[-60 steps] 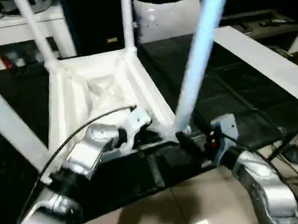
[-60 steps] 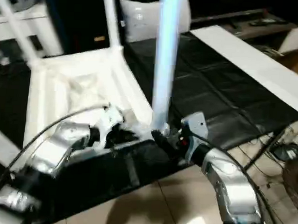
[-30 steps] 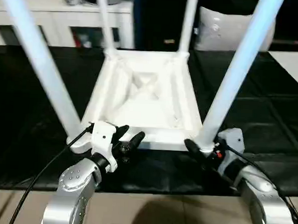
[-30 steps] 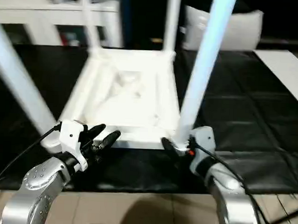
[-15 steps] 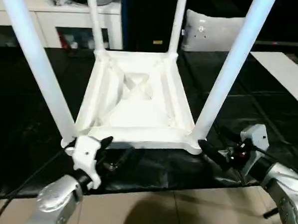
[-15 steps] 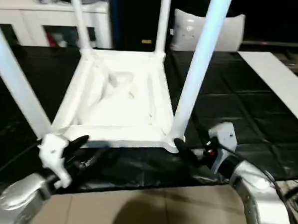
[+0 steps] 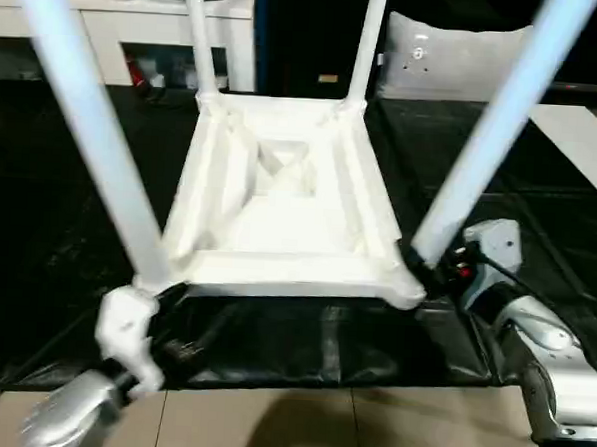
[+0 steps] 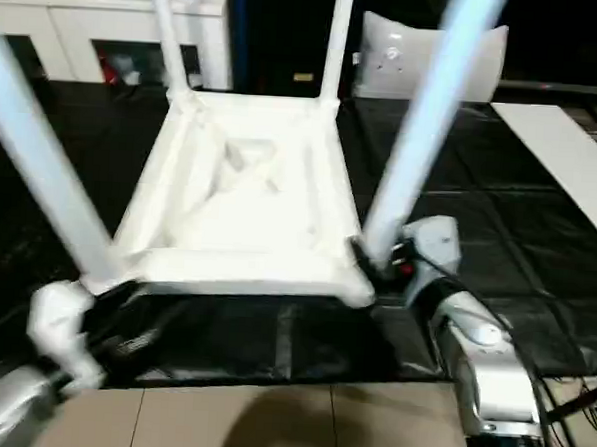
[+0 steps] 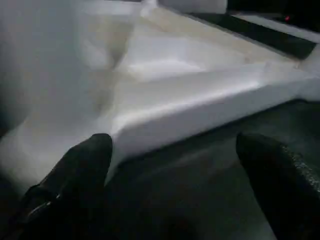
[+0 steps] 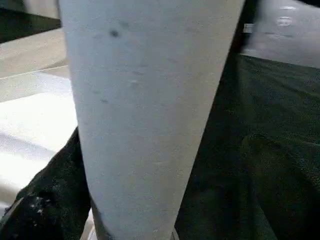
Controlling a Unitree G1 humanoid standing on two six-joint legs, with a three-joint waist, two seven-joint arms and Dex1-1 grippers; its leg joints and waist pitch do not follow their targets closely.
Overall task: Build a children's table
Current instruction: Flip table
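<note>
Children's table [image 7: 280, 203] lay upside down on a black mat [image 7: 59, 201] in front of you, its ribbed underside facing up and four white legs rising from the corner sockets.

Nearest to you was a tiled floor [image 7: 298, 424], then the near edge of the mat. Your left gripper [image 7: 187, 343] sat low at the near left, just beside the table's near-left corner. Its two black fingers [image 9: 82, 165] stood wide apart with nothing between them; the tabletop's near rim [image 9: 200, 112] lay just beyond them.

Your right gripper [image 7: 426, 275] was at the near-right corner. Its fingers were spread, one on each side of the base of the near-right leg [image 7: 493, 144]; that leg [image 10: 145, 115] stood between them. You could not tell from the views whether the fingers pressed on it.

The near-left leg [image 7: 93, 133] rose steeply toward the camera. Farther off stood the far-left leg [image 7: 196, 38] and far-right leg [image 7: 364, 47].

Beyond the table were a white cabinet [image 7: 98, 33] at the far left, a white cushion [image 7: 447, 56] at the far right, and a white board [image 7: 583, 148] along the right.
</note>
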